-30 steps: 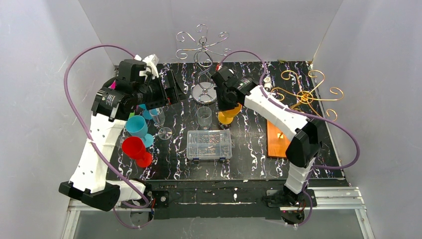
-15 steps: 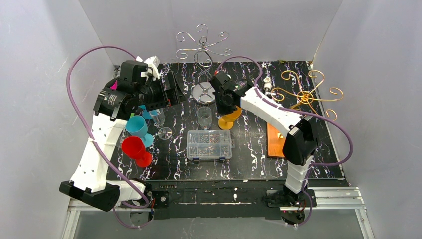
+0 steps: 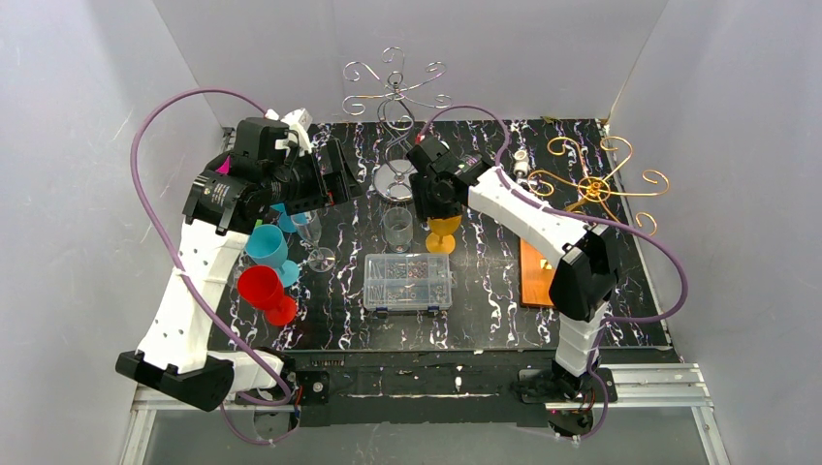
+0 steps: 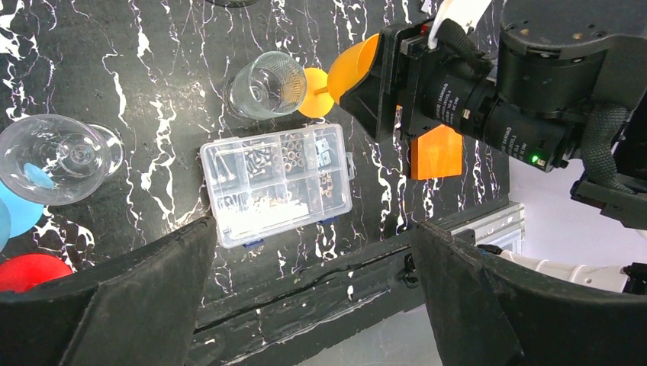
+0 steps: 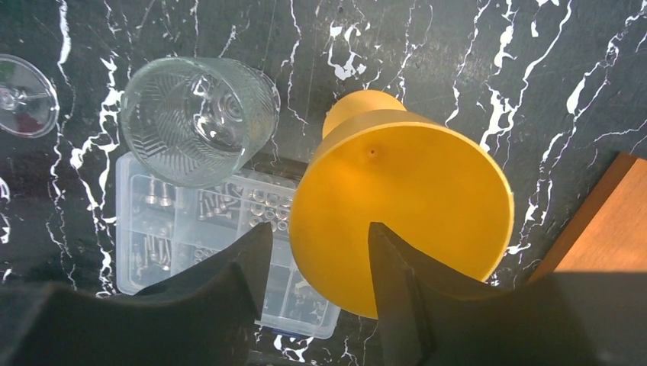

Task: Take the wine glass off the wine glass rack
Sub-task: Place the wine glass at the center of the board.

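The yellow wine glass stands on the black marbled table right of a clear tumbler. My right gripper hovers just above it, open. In the right wrist view the glass's bowl lies below the gripper, its rim passing through the gap without either finger pressing on it. The silver wire rack behind it carries nothing, and so does the gold rack at the right. My left gripper hangs wide open and empty at the back left; in its wrist view it looks down at the clear parts box.
A clear plastic parts box lies in front of the tumbler. A clear stemmed glass, blue cups and a red cup crowd the left side. An orange wooden block lies under the right arm.
My right gripper's jaws have parted from shut. The yellow glass, held tilted a second ago, now stands on its base. The left arm has barely moved.
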